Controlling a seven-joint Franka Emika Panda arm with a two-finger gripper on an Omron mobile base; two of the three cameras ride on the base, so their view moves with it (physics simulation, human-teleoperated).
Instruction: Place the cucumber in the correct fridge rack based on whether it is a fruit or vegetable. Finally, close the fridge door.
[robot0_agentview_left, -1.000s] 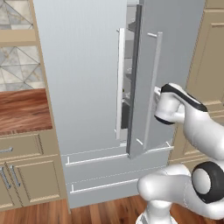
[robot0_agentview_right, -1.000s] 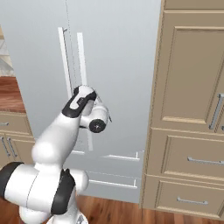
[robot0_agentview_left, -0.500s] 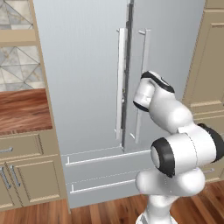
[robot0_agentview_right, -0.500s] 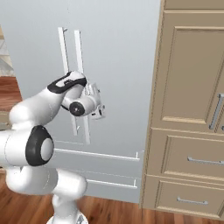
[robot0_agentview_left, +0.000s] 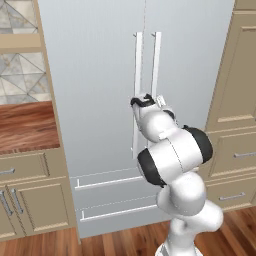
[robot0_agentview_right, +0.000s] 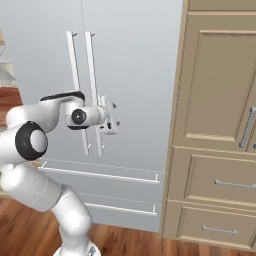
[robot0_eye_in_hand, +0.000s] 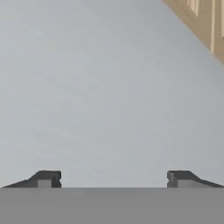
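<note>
Swung shut since a second ago: right fridge door (robot0_agentview_left: 190, 75), ajar then with the dark interior showing, now flush beside the left door (robot0_agentview_left: 90, 100), seam closed. Gripper (robot0_agentview_right: 111, 116) carried across with it, from out at the door's open edge to right in front of the closed face. Fingers spread wide with nothing between them, seen in the hand view as two dark tips (robot0_eye_in_hand: 46, 178) far apart against bare grey door panel. Just to the side of the gripper, the twin vertical handles (robot0_agentview_right: 82, 90); below it, the two drawer fronts with long horizontal pulls (robot0_agentview_right: 100, 175); off beyond it, tan cabinet doors (robot0_agentview_right: 220, 85). Cucumber and fridge rack hidden behind the closed doors, so cannot confirm placement from here; presumably inside on the shelf. Judged as the last step, closing the door, seemingly all but complete. Next move probably calls only for drawing straight back from the panel without snagging a handle, perhaps after a light final press if the seal is not fully seated
</note>
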